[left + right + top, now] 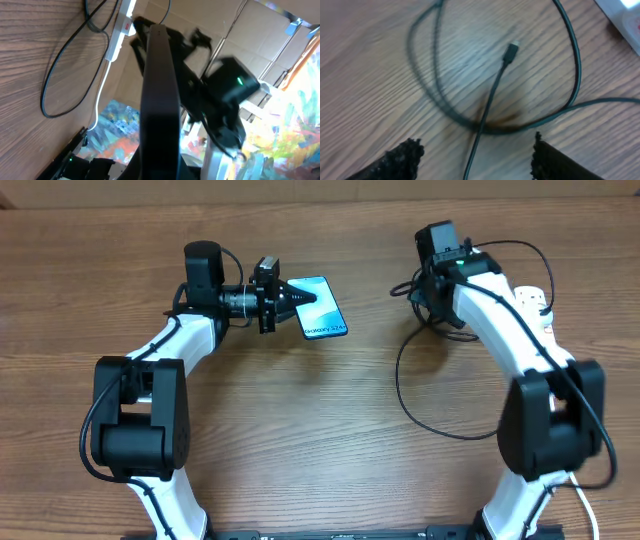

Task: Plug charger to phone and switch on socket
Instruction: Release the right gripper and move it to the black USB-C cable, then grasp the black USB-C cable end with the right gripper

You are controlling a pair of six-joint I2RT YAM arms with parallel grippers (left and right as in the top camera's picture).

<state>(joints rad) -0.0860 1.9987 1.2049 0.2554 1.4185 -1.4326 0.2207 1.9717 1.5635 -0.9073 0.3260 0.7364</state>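
The phone [326, 310] is held up near the centre, its light blue screen facing up. My left gripper [297, 298] is shut on its left edge. In the left wrist view the phone [159, 100] shows edge-on as a dark slab running up from the jaws. The charger [398, 385] is a thin black cable looped on the table. Its plug tip [511, 50] lies free on the wood. My right gripper [475, 162] hangs open just above the cable, which runs between the fingertips [400, 159]. The socket [531, 298] is a white strip at the right, partly hidden by the right arm.
The socket [121, 31] and its thin white cord [102, 85] run along the far table edge in the left wrist view. A corner of the socket [626, 14] shows at the top right of the right wrist view. The table is bare wood.
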